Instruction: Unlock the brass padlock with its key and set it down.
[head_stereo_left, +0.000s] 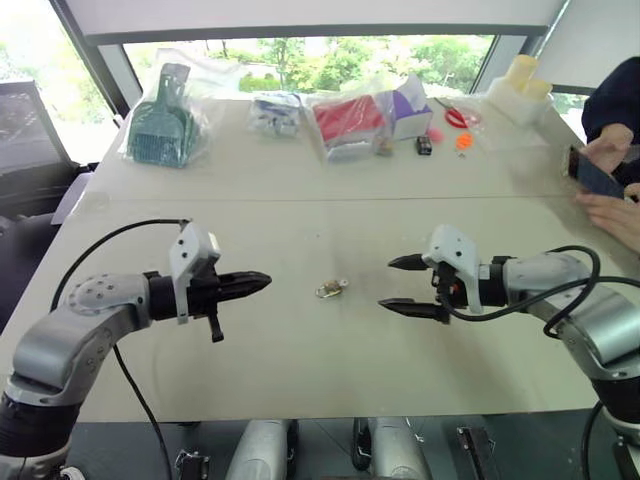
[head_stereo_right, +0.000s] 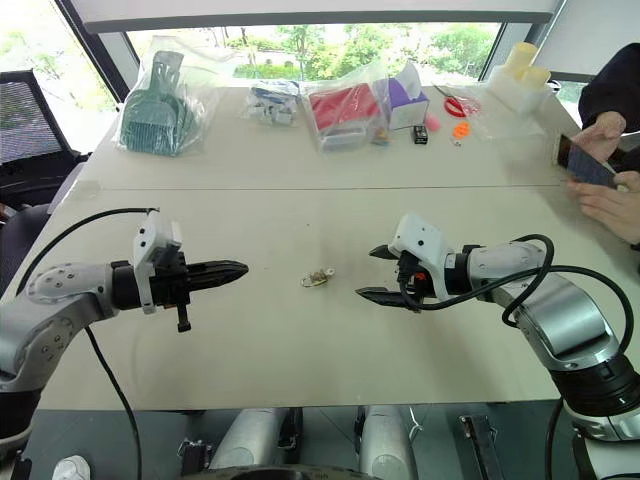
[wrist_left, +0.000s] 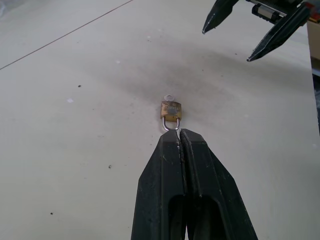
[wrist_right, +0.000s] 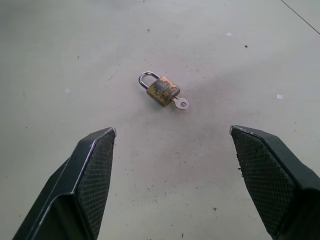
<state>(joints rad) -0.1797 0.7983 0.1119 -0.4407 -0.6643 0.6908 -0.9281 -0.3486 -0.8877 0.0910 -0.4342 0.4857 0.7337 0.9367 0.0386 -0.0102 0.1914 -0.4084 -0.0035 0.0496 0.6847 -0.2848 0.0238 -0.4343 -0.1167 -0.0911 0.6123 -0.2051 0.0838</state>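
The brass padlock (wrist_right: 162, 90) lies flat on the pale table (head_stereo_left: 300, 340) between my two grippers, its silvery shackle closed. The key (wrist_right: 181, 103) sticks out of the padlock's bottom end. The same brass padlock (head_stereo_left: 331, 289) shows small at the table's middle. My left gripper (head_stereo_left: 262, 281) hovers to its left, shut and empty, tips pointing at the lock. My right gripper (head_stereo_left: 391, 283) hovers to its right, open with nothing between its fingers (wrist_right: 90, 170). Neither gripper touches the padlock (wrist_left: 170, 109).
At the table's far side lie bagged items: a green comb-like tool (head_stereo_left: 160, 125), a red box (head_stereo_left: 347, 120), a purple box (head_stereo_left: 408, 108), scissors (head_stereo_left: 456, 116) and small trinkets (head_stereo_left: 424, 145). A person's hands with a phone (head_stereo_left: 598, 176) rest at the right edge.
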